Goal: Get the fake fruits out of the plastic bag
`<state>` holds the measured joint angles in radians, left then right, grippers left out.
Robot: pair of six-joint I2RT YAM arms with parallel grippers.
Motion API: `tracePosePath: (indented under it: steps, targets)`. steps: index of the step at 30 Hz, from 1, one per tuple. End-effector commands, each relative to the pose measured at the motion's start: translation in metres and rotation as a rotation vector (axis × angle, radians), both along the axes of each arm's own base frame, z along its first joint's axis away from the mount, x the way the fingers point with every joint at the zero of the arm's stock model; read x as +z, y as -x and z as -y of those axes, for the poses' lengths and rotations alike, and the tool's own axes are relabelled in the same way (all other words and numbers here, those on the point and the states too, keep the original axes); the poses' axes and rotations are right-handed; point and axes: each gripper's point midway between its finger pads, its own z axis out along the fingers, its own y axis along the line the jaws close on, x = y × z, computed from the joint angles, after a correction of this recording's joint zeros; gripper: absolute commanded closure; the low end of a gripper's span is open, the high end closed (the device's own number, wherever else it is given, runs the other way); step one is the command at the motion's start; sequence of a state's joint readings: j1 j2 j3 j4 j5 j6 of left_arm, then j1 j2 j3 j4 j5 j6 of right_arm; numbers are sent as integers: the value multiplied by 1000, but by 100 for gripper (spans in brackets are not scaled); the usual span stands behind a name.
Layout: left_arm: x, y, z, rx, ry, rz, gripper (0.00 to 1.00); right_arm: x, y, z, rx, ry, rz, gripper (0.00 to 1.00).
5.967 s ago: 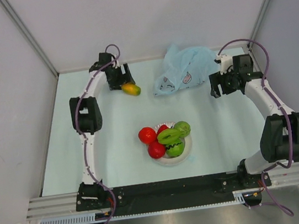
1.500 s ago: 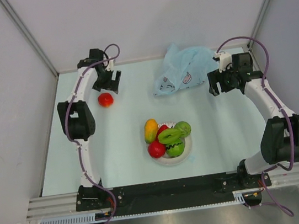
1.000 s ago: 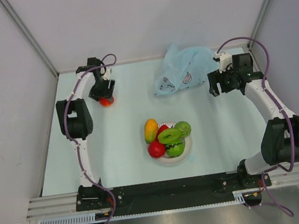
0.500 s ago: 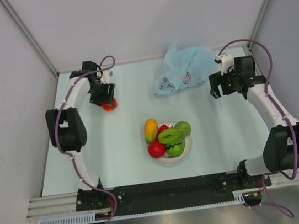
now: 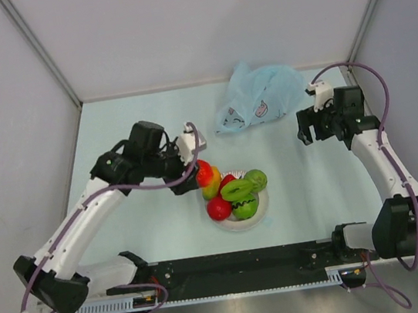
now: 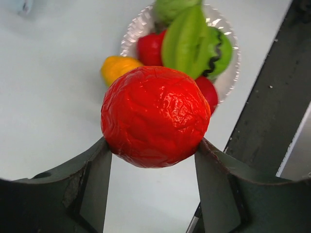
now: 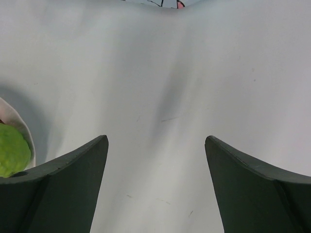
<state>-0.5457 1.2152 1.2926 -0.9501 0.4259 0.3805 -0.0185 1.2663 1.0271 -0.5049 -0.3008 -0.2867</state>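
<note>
1. Fake fruits: one red fruit [image 6: 155, 116] is pinched in the left claw [image 6: 153, 145], hanging just beside the left rim of the white plate [image 5: 238, 225], over the yellow-orange fruit [image 5: 213, 184].
2. Its skin is glossy and finely wrinkled, so I judge it a thin hollow shell. That would make it light, a little yielding and slippery.
3. The claw's two fingers press on opposite sides at the widest part. That seems the right place to hold it, since a grip nearer either end would likely squirt it out.
4. It is roundish and will probably roll if let go on bare tabletop [image 5: 315, 188]. Set against the pile on the plate, it should settle.
5. The right claw [image 7: 155, 141] is spread and holds nothing. It hangs over bare tabletop well to the right of the plate, on the plate's side of the plastic bag [image 5: 263, 94].
6. The bag lies beyond the plate, toward its far right. It looks thin, limp and crinkly, best taken by a fold or a handle. Whether any fruit is inside it cannot be told.
7. Count:
   - seven fruits in view
   - three red, including the held one
   - three green, one of them oblong [image 5: 237, 190]
   - one yellow-orange
   - one bag
   - one plate
   - two claws
</note>
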Motion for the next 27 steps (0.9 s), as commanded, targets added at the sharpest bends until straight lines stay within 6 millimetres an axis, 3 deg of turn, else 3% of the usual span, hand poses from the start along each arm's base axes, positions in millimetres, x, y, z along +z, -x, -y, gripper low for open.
tracePosePath:
  steps: [1, 3, 7, 12, 13, 15, 16, 17, 19, 22, 27]
  targets:
    - [28, 28, 38, -189, 90, 164, 62, 17, 16, 1, -6, -21, 21, 14]
    - [30, 49, 57, -278, 122, 168, 62, 21, 25, 1, 7, -12, 27, 14]
    - [14, 90, 94, -443, 64, 181, 62, 22, 34, 8, -34, -47, 16, 14]
    - [10, 84, 112, -450, 7, 229, 62, 36, 43, -1, -36, -108, 34, 15]
    - [29, 82, 123, -456, 37, 260, 62, 36, 49, -2, -36, -110, 22, 14]
    - [27, 78, 147, -478, 13, 248, 62, 35, 53, 8, -92, -91, 5, 14]
    - [47, 82, 164, -499, 43, 266, 62, 29, 57, 14, -127, -85, -35, 15]
    - [26, 81, 182, -516, -1, 213, 64, 28, 59, 34, -209, -85, -58, 14]
    - [31, 87, 205, -539, 8, 193, 64, 30, 65, 49, -292, -142, -113, 16]
    - [4, 86, 229, -510, -49, 193, 66, 38, 78, 68, -339, -234, -143, 18]
    - [-50, 83, 232, -529, -287, 288, 66, 49, 101, 86, -345, -218, -92, 18]
